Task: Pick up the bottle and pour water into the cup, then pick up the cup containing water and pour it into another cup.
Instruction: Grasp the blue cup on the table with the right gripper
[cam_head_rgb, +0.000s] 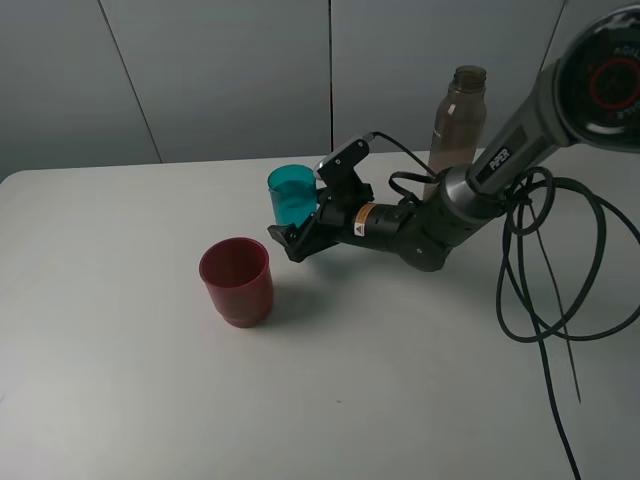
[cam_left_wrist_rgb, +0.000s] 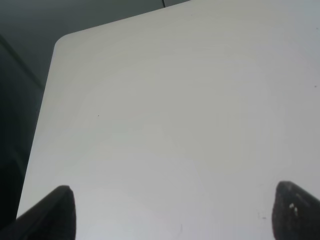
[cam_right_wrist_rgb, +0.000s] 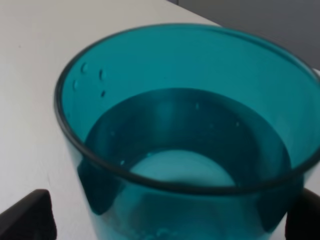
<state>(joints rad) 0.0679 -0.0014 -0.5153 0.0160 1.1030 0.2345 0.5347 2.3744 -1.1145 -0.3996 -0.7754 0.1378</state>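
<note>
- Teal cup (cam_head_rgb: 292, 197) stands upright on the white surface (cam_head_rgb: 140, 380), near the middle and toward the back.
- It has water in it, and small drops stick to the inside wall above the water.
- The right claw (cam_head_rgb: 300, 215) comes in low from the right side and sits around the teal cup, with one finger on each side of it.
- Its fingers (cam_right_wrist_rgb: 27, 215) are spread wide. Next to one finger a small gap shows between the finger and the cup wall. On the other side it is too hard to tell if the finger touches the cup.
- The red cup (cam_head_rgb: 237, 280) stands upright with its mouth up. It is near the teal cup, in front of it and a little to the left, and the two do not touch.
- The bottle (cam_head_rgb: 458, 120) stands upright at the back of the surface, behind the right arm. It is well apart from both cups.
- The left claw (cam_left_wrist_rgb: 175, 215) shows only in its own wrist view. It hangs over a bare part of the surface near a rounded corner. Its two fingers are spread wide with nothing between them.
</note>
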